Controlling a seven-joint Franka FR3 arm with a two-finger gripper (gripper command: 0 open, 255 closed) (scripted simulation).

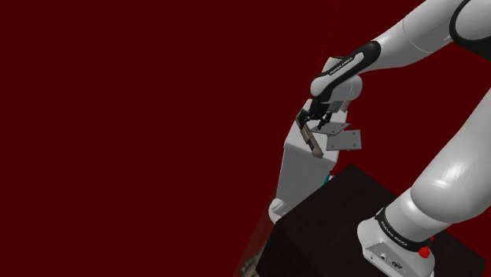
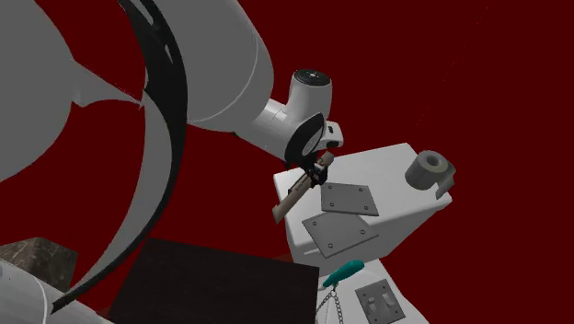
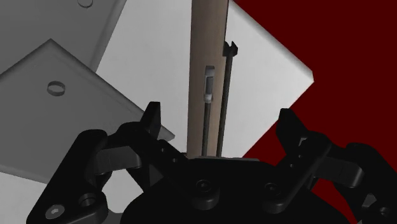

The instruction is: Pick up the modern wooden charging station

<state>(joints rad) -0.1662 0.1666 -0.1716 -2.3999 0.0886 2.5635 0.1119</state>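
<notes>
Deep red is all around here, walls and floor alike, and against it stands a white block [image 2: 405, 198] whose top serves as the work surface. Two grey plates [image 2: 348, 198] lie on it, a grey roll [image 2: 429, 171] sits at its far corner, and a teal-handled thing [image 2: 342, 272] lies lower down. The charging station [image 2: 294, 193], a slim brown wooden slab, sits at the block's near corner beside the plates, one end jutting out past the edge. From where I stand I can't be sure whether it lies flat or is tipped up on that edge. The gripper [image 2: 317, 173] is right over it. In the wrist view the slab runs up the middle between the fingers [image 3: 153, 118], which are spread wide on either side and touch nothing, with a small slot [image 3: 208, 84] and two thin dark rods [image 3: 224, 95] along its face. I'd say the hand straddles the slab across its narrow width so a short squeeze will catch it. It isn't held yet. With one end overhanging, a careless nudge could tip it off.
</notes>
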